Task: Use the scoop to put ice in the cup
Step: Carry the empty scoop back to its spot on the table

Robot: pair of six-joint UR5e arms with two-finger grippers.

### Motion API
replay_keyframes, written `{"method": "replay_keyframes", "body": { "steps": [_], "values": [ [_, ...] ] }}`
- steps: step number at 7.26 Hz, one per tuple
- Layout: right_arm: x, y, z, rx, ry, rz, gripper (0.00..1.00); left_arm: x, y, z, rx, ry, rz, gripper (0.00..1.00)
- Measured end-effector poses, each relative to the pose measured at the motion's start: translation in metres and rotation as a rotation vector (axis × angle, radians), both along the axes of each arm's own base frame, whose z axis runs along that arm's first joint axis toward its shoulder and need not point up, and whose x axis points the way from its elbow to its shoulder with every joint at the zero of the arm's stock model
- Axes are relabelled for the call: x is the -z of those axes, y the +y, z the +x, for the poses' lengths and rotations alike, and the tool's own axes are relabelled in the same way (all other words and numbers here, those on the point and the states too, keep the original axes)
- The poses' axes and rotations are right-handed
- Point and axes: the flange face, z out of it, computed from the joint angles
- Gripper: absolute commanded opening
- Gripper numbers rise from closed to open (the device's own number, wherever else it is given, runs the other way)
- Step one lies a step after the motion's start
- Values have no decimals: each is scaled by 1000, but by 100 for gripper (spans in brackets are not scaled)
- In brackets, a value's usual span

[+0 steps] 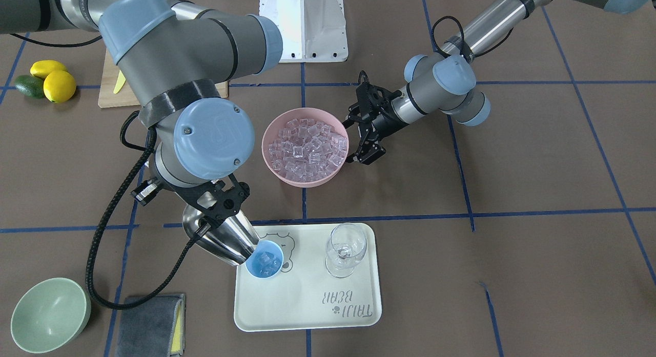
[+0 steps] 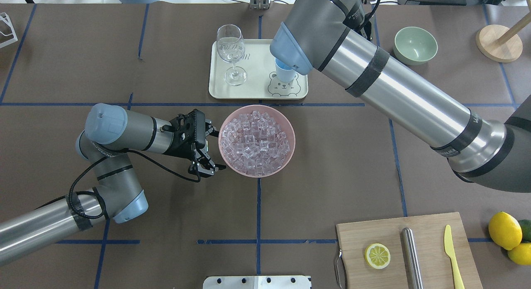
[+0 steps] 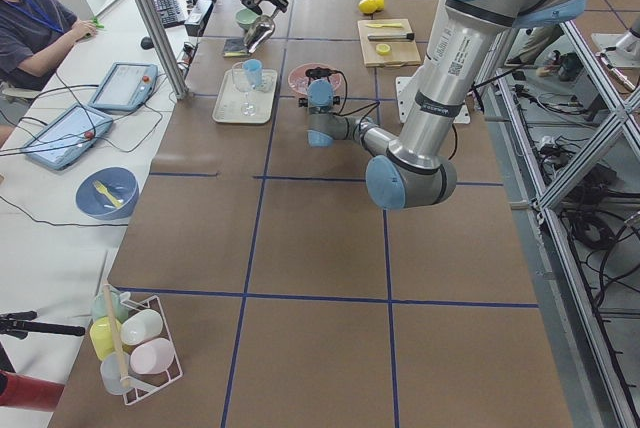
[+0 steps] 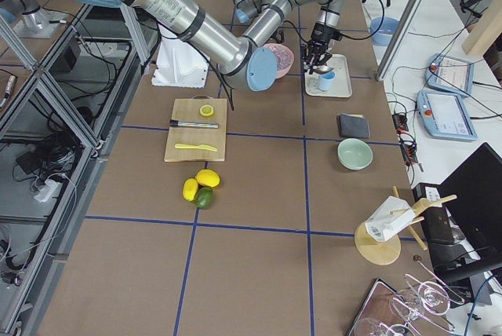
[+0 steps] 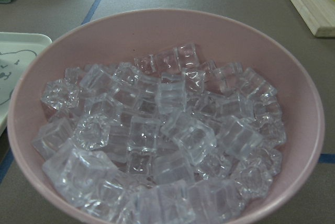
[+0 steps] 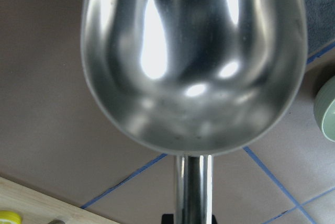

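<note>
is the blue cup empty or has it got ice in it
Holds ice: clear cubes show inside the cup, the scoop tipped at its rim.

Overhead, the right arm [image 2: 398, 98] hides most of the cup [image 2: 286, 75].

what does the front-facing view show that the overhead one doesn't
Only front-facing: the scoop tipped with its mouth at the cup, ice inside the cup, and a grey cloth.
Only overhead: the lemon slice and steel cylinder on the board; there the right arm hides the scoop.
Both: the pink bowl full of ice, the left hand open beside it, the tray, the glass and the green bowl.
</note>
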Motion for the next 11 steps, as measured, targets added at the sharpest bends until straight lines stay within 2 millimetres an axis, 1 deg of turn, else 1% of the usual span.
{"method": "replay_keyframes", "body": {
  "steps": [1, 3, 4, 5, 6, 8, 9, 10, 11],
  "values": [
    [4, -6, 14, -52, -18, -20, 0, -1, 0, 0, 0, -1, -1, 100],
    [12, -20, 54, -283, -81, -141, 0, -1, 0, -1, 1, -2, -1, 100],
    [9, -18, 76, -390, -128, -205, 0, -2, -1, -1, 1, -2, -2, 100],
    [-1, -5, 97, -466, -173, -248, 0, -3, -1, -1, 2, -3, -3, 100],
    [-20, 22, 120, -514, -210, -263, 0, -5, -1, -1, 3, -7, -5, 100],
    [-54, 87, 164, -609, -250, -277, 0, -11, -4, -2, 8, -18, -12, 100],
    [-65, 117, 181, -672, -256, -302, 0, -13, -8, -4, 14, -23, -15, 100],
    [-80, 143, 194, -710, -254, -329, 0, -15, -12, -7, 22, -27, -18, 100],
    [-100, 163, 203, -725, -249, -357, 0, -15, -14, -9, 26, -28, -18, 100]
  ]
}}
